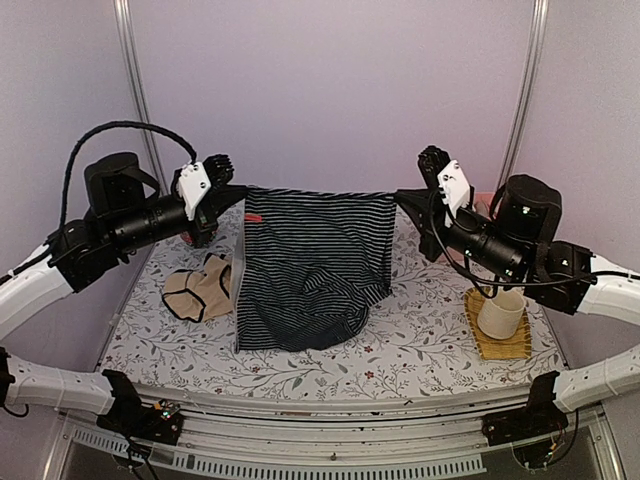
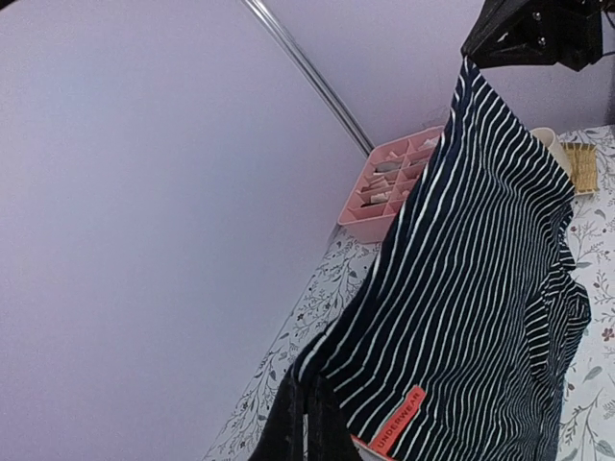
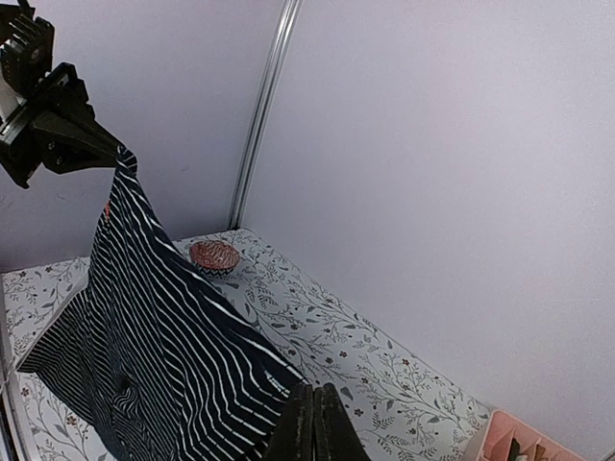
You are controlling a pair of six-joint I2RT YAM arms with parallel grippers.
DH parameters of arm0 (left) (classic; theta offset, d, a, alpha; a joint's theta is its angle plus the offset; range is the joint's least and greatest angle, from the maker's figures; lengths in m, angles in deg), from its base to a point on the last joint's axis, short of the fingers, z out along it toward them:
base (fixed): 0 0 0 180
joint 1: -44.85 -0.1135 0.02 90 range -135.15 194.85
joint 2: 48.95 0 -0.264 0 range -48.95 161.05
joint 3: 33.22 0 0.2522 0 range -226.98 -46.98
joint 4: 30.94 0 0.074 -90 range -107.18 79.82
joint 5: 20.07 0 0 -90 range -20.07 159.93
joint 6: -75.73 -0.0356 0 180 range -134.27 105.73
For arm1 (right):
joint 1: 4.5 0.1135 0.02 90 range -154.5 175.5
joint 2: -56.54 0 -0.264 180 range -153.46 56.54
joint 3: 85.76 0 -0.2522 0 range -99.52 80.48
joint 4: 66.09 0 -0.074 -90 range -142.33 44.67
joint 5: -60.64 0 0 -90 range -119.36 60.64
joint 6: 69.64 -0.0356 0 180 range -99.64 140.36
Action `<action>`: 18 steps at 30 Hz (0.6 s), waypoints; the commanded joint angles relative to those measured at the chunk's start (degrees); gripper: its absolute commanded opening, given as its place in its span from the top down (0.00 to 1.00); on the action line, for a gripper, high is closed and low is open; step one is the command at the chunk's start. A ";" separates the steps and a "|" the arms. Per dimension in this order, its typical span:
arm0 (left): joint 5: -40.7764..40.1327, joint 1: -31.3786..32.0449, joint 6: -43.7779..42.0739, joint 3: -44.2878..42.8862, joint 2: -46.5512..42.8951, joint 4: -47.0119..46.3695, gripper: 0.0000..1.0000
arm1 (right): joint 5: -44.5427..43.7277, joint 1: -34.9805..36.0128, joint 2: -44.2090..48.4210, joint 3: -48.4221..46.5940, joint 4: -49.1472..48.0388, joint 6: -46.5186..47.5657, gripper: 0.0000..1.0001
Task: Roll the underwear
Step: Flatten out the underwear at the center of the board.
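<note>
Left fingers (image 1: 230,193) and right fingers (image 1: 410,200) clamp navy pale-striped cloth briefs (image 1: 315,260), spread aloft; beige black-edged briefs (image 1: 200,288) on counter (image 1: 420,340); neither rolled

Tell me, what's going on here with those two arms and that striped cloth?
Two robot arms hold the navy striped underwear up between them. The left gripper and the right gripper are each shut on a top corner, stretching the top edge taut while the lower part drapes onto the table. The beige underwear lies untouched at the left. Nothing is rolled yet.
</note>
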 commanded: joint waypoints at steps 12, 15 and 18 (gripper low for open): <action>4.22 5.03 0.03 7.57 -8.23 4.70 1.00 | 2.32 3.91 4.95 0.60 5.15 -2.15 0.99; 5.25 5.49 0.21 8.95 -9.85 4.74 1.00 | 1.93 4.46 6.49 0.85 5.46 -2.39 0.99; 6.03 5.65 0.82 9.77 -10.61 4.16 1.00 | 0.15 4.65 6.28 1.10 5.22 -2.44 0.99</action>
